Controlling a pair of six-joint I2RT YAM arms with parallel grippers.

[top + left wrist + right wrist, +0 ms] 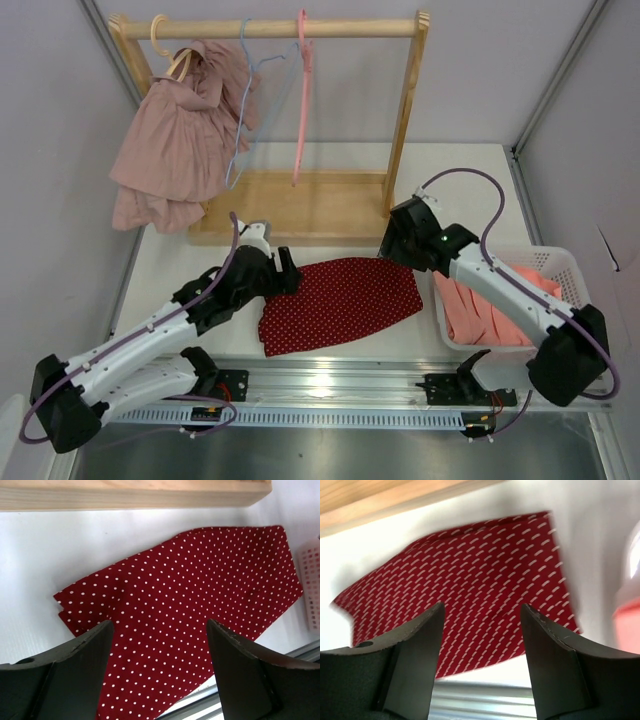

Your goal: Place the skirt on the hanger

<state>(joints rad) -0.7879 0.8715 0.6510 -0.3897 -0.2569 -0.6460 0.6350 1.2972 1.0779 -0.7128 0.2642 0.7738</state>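
A red skirt with white dots [338, 303] lies flat on the white table in front of the rack. It fills the left wrist view [190, 590] and the right wrist view [470, 585], blurred in the latter. My left gripper [287, 273] is open and empty over the skirt's left end [160, 630]. My right gripper [392, 240] is open and empty above the skirt's right end [481, 615]. A pale blue hanger [250, 110] and a pink hanger [301, 100] hang empty on the wooden rack's rail [290, 28].
A dusty pink garment [175, 140] hangs on a third hanger at the rack's left. The rack's wooden base [290, 205] lies behind the skirt. A white basket [560, 262] at the right holds a coral cloth [490, 310]. A metal rail runs along the near edge.
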